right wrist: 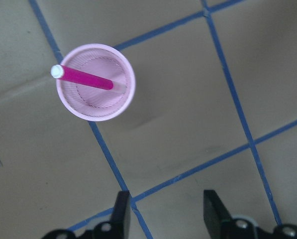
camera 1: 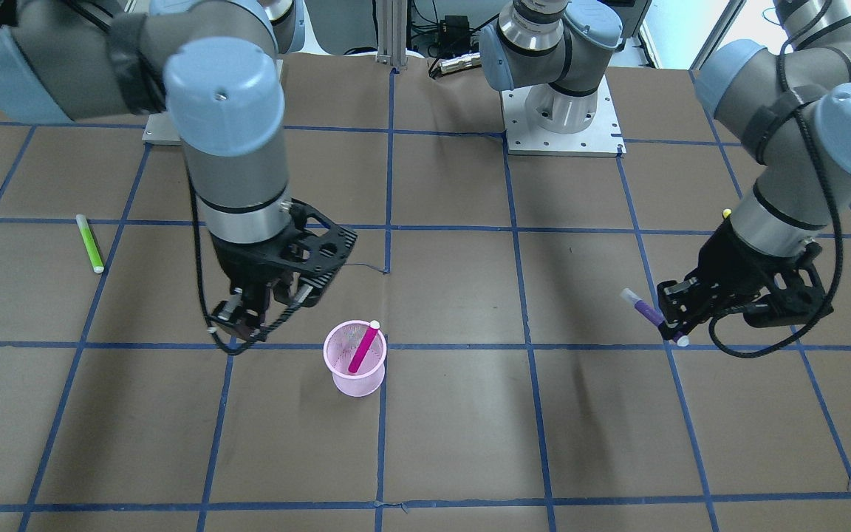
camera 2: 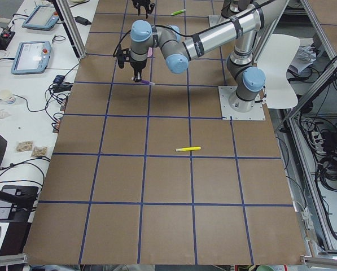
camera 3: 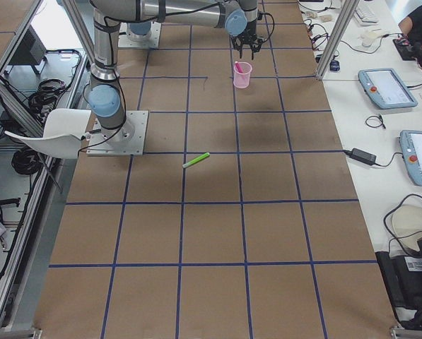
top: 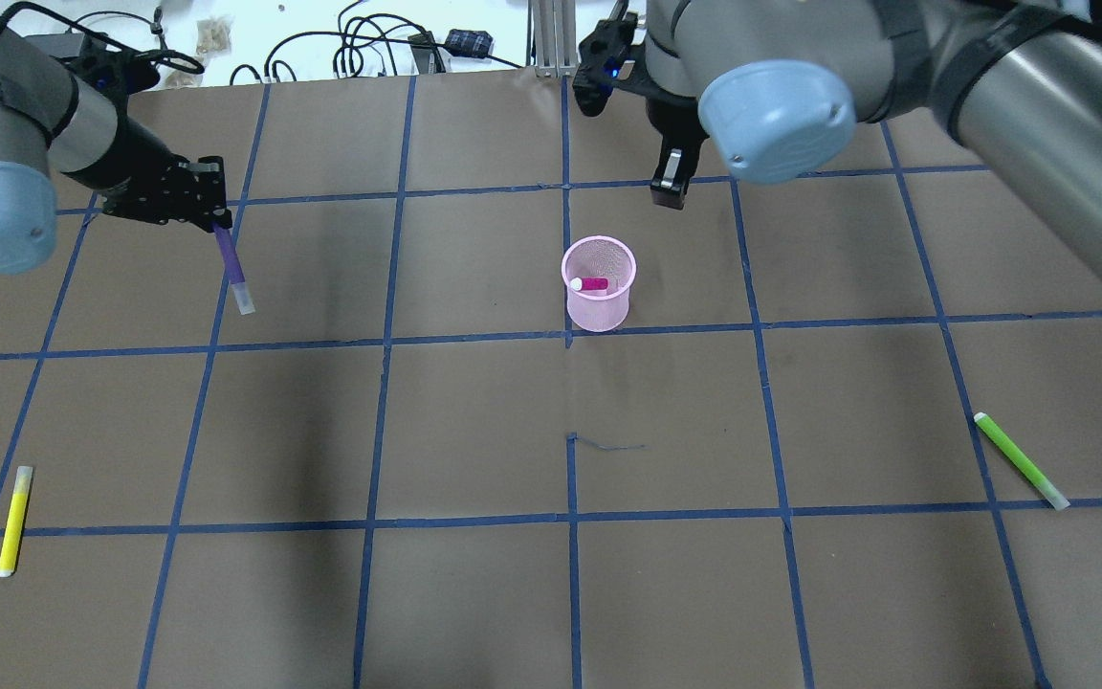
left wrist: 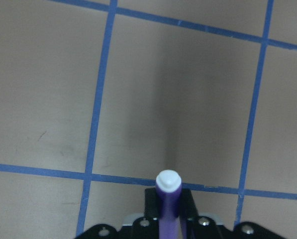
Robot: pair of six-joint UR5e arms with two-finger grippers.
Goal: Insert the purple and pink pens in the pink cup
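Observation:
The pink mesh cup [camera 1: 355, 384] stands upright near the table's middle, with the pink pen [camera 1: 363, 349] leaning inside it. In the overhead view the cup [top: 597, 311] and the pink pen [top: 595, 284] show the same. My right gripper [camera 1: 248, 318] is open and empty, hovering above the table just beside the cup. The right wrist view shows the cup's rim [right wrist: 131, 84] and the pink pen [right wrist: 86, 78] ahead of the spread fingers. My left gripper [top: 216, 222] is shut on the purple pen [top: 231, 263] and holds it off the table, far from the cup. The purple pen also shows in the left wrist view [left wrist: 167, 199].
A green pen [top: 1020, 459] lies on the table on my right side. A yellow pen [top: 13, 522] lies at the near left. The arms' base plates [camera 1: 562, 122] stand at the robot's edge of the table. Blue tape lines grid the brown surface.

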